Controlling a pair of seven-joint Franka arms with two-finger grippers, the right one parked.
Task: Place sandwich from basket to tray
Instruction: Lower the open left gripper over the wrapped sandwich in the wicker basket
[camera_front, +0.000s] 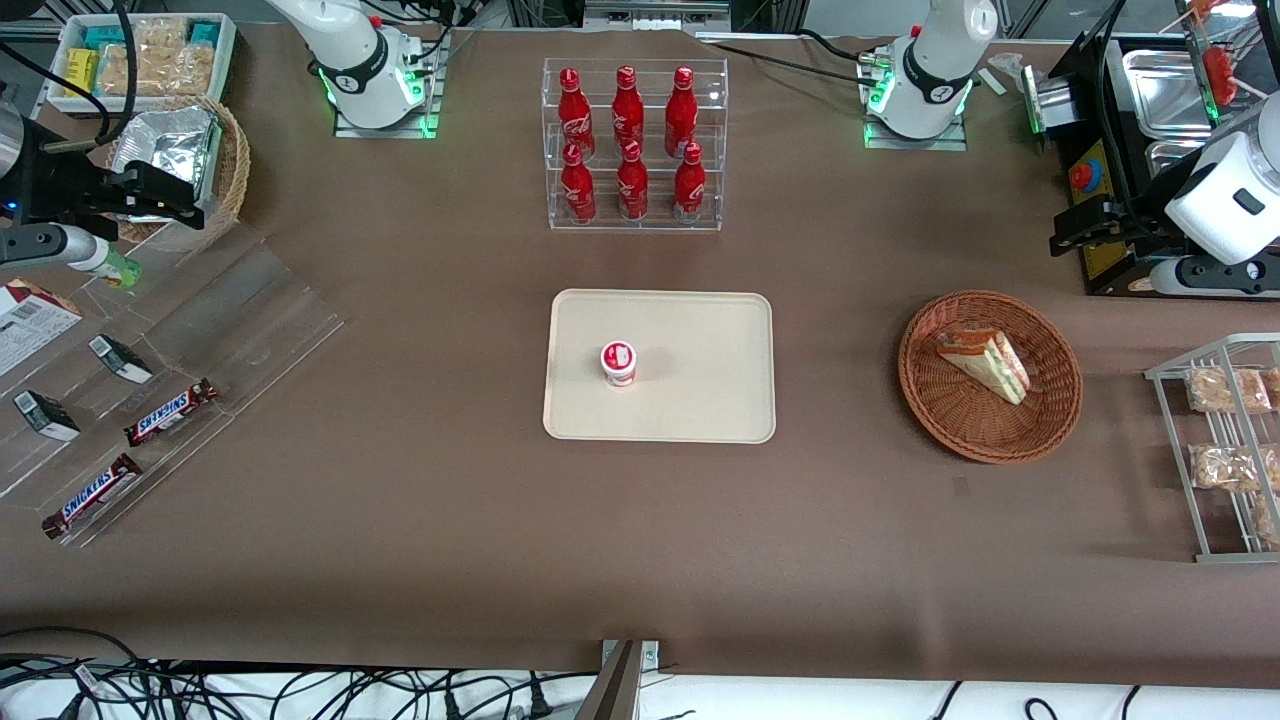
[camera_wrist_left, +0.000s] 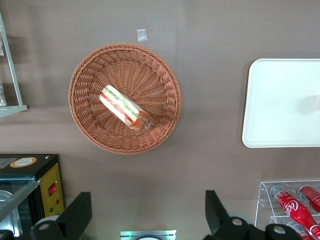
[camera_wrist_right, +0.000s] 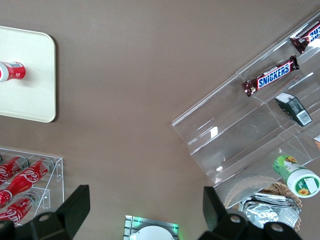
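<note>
The sandwich (camera_front: 985, 362) lies in the reddish-brown wicker basket (camera_front: 960, 425) toward the working arm's end of the table. The cream tray (camera_front: 700, 390) sits mid-table with a small red-and-white cup (camera_front: 619, 362) on it. My left gripper (camera_front: 1064, 236) hangs high above the table, farther from the front camera than the basket and apart from it. In the left wrist view its fingers (camera_wrist_left: 80, 212) stand wide open and empty around my gripper's middle (camera_wrist_left: 146, 210), with the sandwich (camera_wrist_left: 125, 107), basket (camera_wrist_left: 95, 75) and tray (camera_wrist_left: 285, 105) all in sight.
A clear rack of red bottles (camera_front: 633, 145) stands farther from the front camera than the tray. A wire rack of snack packets (camera_front: 1225, 445) and a black box with steel trays (camera_front: 1130, 130) flank the basket. An acrylic stand with Snickers bars (camera_front: 170, 412) lies toward the parked arm's end.
</note>
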